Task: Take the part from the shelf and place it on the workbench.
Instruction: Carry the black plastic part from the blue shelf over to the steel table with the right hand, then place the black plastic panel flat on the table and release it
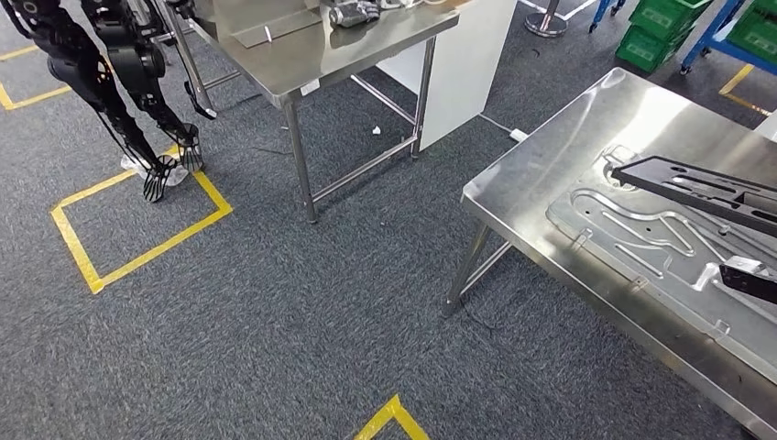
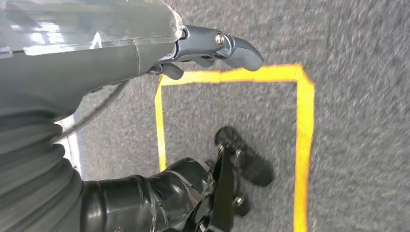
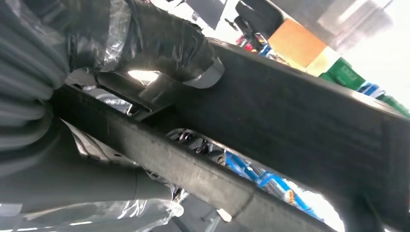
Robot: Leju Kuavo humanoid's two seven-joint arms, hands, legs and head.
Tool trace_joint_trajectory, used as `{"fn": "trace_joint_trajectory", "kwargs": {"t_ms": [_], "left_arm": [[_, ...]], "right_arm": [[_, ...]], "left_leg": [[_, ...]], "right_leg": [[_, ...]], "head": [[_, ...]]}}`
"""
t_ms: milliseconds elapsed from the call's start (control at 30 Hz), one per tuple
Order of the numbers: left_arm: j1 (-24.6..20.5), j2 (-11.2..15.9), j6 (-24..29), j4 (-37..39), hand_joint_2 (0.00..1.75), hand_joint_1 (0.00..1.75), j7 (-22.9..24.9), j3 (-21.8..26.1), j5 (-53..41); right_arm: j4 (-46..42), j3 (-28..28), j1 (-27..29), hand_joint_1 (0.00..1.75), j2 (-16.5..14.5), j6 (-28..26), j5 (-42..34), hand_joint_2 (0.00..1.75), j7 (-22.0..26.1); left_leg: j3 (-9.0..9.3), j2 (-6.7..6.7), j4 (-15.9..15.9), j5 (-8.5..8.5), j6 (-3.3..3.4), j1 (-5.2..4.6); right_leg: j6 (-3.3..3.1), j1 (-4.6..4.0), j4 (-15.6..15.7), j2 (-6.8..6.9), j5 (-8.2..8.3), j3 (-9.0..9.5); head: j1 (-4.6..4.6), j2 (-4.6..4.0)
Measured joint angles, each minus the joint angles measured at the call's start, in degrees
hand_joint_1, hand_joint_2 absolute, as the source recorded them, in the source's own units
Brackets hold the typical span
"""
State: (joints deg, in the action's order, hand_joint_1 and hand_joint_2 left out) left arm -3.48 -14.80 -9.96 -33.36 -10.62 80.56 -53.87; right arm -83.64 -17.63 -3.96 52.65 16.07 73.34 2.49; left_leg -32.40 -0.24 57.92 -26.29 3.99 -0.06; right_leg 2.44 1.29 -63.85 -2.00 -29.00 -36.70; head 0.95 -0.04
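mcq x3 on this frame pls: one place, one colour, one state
1. Where is the black part?
A. Over the steel workbench on the right
B. On the floor inside a taped square
C. On the far table at the top

2. What colour is the floor tape?
A. Red
B. White
C. Yellow

3. What is the right hand doing?
A. Hanging empty
B. Gripping the black part
C. Pressing on the carpet

Answers:
1 A: the head view shows the black part above the formed metal panel on that workbench.
2 C: the floor tape is yellow in both the head and left wrist views.
3 B: in the right wrist view the right hand wraps around the part.
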Motion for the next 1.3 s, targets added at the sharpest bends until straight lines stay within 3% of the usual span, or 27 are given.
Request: {"fn": "trace_joint_trajectory", "kwargs": {"t_ms": [67,100,133,167,233,300,333,433,467,600,867,1300], "left_arm": [[0.2,0.0,0.0,-0.1,1.75,0.0,0.1,0.1,0.0],[0.3,0.0,0.1,-0.1,1.75,0.0,0.1,0.1,0.0],[0.4,0.0,0.1,-0.1,1.75,0.0,0.2,0.1,0.0],[0.4,-0.1,0.1,-0.1,1.75,0.0,0.3,0.1,0.0],[0.3,-0.1,0.1,-0.2,1.75,0.0,0.5,0.2,0.3],[0.2,-0.2,0.2,-0.5,1.75,0.0,0.8,0.2,0.5],[0.1,-0.2,0.3,-0.7,1.75,0.0,0.9,0.3,0.6],[0.0,-0.2,0.7,-1.1,1.75,0.0,1.2,0.3,0.7],[0.0,-0.2,0.8,-1.2,1.75,0.0,1.2,0.3,0.7],[-0.1,-0.4,0.9,-1.4,1.75,0.0,1.4,0.4,0.9],[-0.1,-0.4,1.2,-1.4,1.75,0.0,1.4,0.5,1.3],[-0.3,-0.4,2.3,-1.4,1.75,0.0,1.6,0.5,1.8]], "right_arm": [[0.2,-0.2,0.0,1.75,-0.1,0.1,0.1,1.75,0.0],[0.3,-0.2,0.0,1.75,-0.2,0.2,0.1,1.75,0.1],[0.5,-0.2,0.0,1.75,-0.3,0.3,0.2,1.75,0.2],[0.7,-0.2,0.0,1.75,-0.4,0.4,0.3,1.75,0.2],[0.9,-0.2,-0.4,1.75,-0.4,0.5,0.5,1.75,0.3],[1.2,-0.2,-0.9,1.75,-0.5,0.7,0.8,1.75,0.3],[1.3,-0.2,-1.1,1.75,-0.7,0.8,1.0,1.75,0.3],[1.6,-0.2,-1.3,1.75,-0.8,1.0,1.4,1.75,0.5],[1.6,-0.2,-1.4,1.75,-0.9,1.0,1.4,1.75,0.5],[1.8,-0.1,-1.7,1.75,-1.1,1.0,1.6,1.75,0.7],[2.0,-0.1,-1.9,1.75,-1.9,1.0,1.9,1.75,1.1],[2.3,0.7,-2.7,1.75,-2.8,1.2,2.3,1.75,1.4]], "left_leg": [[-0.05,0.33,-0.2,0.1,0.11,-0.01],[-0.1,0.49,-0.1,0.08,0.08,-0.01],[-0.12,0.63,0.0,0.02,0.0,0.02],[-0.13,0.76,0.1,-0.08,-0.15,0.07],[-0.13,0.94,0.5,-0.4,-0.66,0.11],[-0.14,1.04,0.8,-0.7,-1.27,-0.04],[-0.22,1.07,0.9,-0.85,-1.11,-0.17],[-0.24,1.11,0.8,-0.99,-0.02,-0.27],[-0.16,1.12,0.7,-0.92,-0.02,-0.23],[0.05,1.09,0.2,-0.61,-0.7,0.02],[0.29,1.03,0.0,-0.5,-1.85,0.16],[0.23,1.04,0.3,-0.65,-2.11,0.18]], "right_leg": [[0.58,0.29,-6.8,1.41,-3.3,-3.09],[0.83,0.54,-9.2,1.58,-3.93,-4.13],[1.06,0.79,-9.5,1.69,-3.42,-4.18],[1.28,1.02,-7.5,1.83,-1.95,-3.14],[1.62,1.27,-0.1,2.29,1.39,0.76],[1.21,1.04,4.7,2.35,2.69,3.05],[0.93,0.91,5.1,2.25,2.56,3.17],[0.42,0.83,5.3,1.96,2.69,3.23],[0.25,0.71,5.3,1.91,2.65,3.24],[-0.35,0.37,5.2,1.94,2.55,3.21],[-0.52,0.05,5.1,2.01,2.5,3.12],[-0.51,0.23,5.1,2.02,2.51,3.23]], "head": [[-0.01,0.0],[-0.01,0.0],[-0.01,0.0],[-0.01,0.0],[0.0,0.01],[-0.01,0.01],[-0.03,0.01],[-0.06,0.02],[-0.06,0.01],[-0.07,0.0],[-0.06,0.01],[-0.06,0.0]]}}
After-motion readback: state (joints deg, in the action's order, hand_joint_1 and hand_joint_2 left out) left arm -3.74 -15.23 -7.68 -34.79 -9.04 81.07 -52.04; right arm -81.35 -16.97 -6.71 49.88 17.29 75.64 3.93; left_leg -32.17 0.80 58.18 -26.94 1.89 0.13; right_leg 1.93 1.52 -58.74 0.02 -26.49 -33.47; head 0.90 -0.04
